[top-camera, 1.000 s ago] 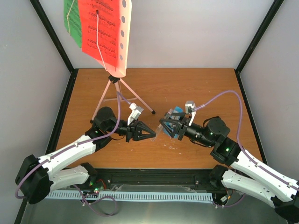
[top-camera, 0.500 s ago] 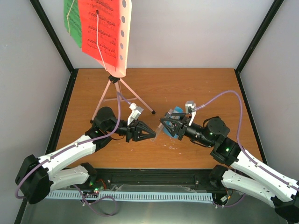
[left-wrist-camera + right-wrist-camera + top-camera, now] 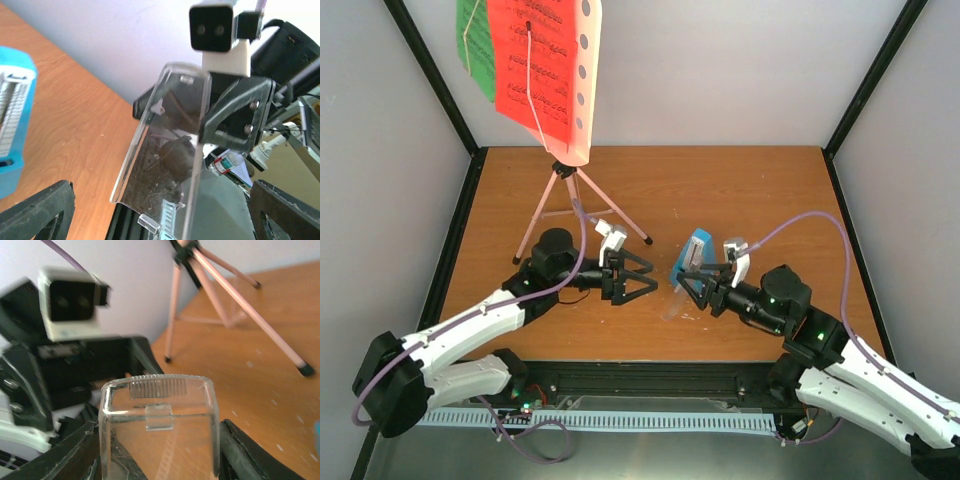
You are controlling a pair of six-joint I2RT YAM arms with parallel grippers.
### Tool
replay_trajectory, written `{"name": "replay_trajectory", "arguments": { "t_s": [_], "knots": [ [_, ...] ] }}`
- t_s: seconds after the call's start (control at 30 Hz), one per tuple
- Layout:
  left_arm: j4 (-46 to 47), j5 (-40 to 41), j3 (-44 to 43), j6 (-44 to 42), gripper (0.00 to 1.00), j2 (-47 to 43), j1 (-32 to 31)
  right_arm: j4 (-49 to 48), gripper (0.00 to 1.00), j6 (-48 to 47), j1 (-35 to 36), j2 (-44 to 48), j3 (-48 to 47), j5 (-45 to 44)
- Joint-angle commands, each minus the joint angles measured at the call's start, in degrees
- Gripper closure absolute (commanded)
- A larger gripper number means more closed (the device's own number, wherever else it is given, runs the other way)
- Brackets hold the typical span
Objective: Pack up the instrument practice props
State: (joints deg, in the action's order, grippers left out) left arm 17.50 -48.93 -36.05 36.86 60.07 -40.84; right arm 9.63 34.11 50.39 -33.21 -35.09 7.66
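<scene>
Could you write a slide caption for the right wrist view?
Right gripper holding the clear cover, tripod legs behind.

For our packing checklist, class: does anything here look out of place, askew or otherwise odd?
Yes. The metronome's clear cover is off its blue body. The right hand grips the cover alone, apart from the body, which sits bare on the table. Nothing looks spilled or broken.

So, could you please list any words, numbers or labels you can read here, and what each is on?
None can be read.
The red page and green page: printed music, too small.
The blue metronome: scale marks only, blurred.
The clear cover: no text.
</scene>
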Motion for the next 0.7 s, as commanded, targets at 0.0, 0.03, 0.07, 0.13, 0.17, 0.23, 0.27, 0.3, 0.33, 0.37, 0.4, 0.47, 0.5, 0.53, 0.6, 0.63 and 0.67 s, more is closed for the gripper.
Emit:
{"name": "replay_trajectory", "arguments": {
  "t_s": [0.0,0.03,0.07,0.13,0.17,0.23,0.27,0.3,0.33,0.37,0.4,0.47,0.5,0.53,0.6,0.63,0.67],
  "knots": [
    [-3.61,5.05,-0.95,-3.21,0.05,3.19,0.41,11.81,0.47,1.93,0.48,3.30,5.04,-7.02],
    [-3.57,5.07,-1.05,-3.12,0.06,4.42,0.45,13.49,0.47,2.46,0.45,3.62,5.80,-8.48],
    [-3.65,5.21,-1.30,-2.96,0.07,5.57,0.42,15.23,0.47,2.87,0.37,3.56,6.02,-10.14],
    [-4.18,5.64,-2.15,-3.04,0.07,7.81,0.46,17.91,0.47,3.02,0.28,2.38,6.35,-12.81],
    [-4.67,5.92,-2.57,-3.28,0.07,8.97,0.42,18.82,0.47,3.03,-0.06,1.40,6.49,-14.08],
    [-6.33,7.14,-3.97,-4.01,0.07,11.44,0.41,20.56,0.47,2.89,-1.81,-0.88,6.57,-15.19],
    [-7.28,7.83,-4.68,-4.44,0.08,12.59,0.48,20.68,0.47,2.74,-3.22,-2.05,6.86,-14.86],
    [-8.22,8.45,-5.40,-4.70,0.08,13.69,0.44,20.13,0.47,2.47,-5.28,-2.78,7.24,-13.80],
    [-8.82,8.90,-5.88,-4.79,0.08,14.75,0.48,19.10,0.47,2.00,-7.48,-3.25,7.81,-12.20],
    [-9.07,9.07,-6.25,-4.75,0.08,15.70,0.50,17.86,0.47,1.44,-9.93,-3.54,8.47,-9.93],
    [-9.03,9.17,-6.47,-4.61,0.08,16.47,0.42,16.80,0.47,0.69,-12.90,-3.87,9.07,-7.67],
    [-8.38,8.99,-6.56,-4.19,0.09,18.05,0.41,15.16,0.47,-0.85,-18.49,-4.85,10.06,-3.21],
    [-8.16,9.29,-6.58,-4.16,0.08,18.73,0.43,14.61,0.47,-1.89,-21.06,-5.64,10.29,-1.14],
    [-8.21,9.99,-6.68,-4.32,0.08,19.41,0.42,14.20,0.47,-2.64,-23.11,-6.75,10.45,-0.11],
    [-8.90,11.66,-7.48,-5.03,0.08,21.17,0.42,13.14,0.47,-4.21,-26.43,-9.42,10.36,1.22],
    [-9.13,11.84,-8.00,-5.69,0.08,22.11,0.41,12.39,0.46,-4.89,-27.44,-11.36,10.18,1.61],
    [-8.88,11.56,-8.49,-6.35,0.07,23.23,0.48,11.70,0.46,-5.39,-28.26,-12.82,9.81,1.90]
  ]
}}
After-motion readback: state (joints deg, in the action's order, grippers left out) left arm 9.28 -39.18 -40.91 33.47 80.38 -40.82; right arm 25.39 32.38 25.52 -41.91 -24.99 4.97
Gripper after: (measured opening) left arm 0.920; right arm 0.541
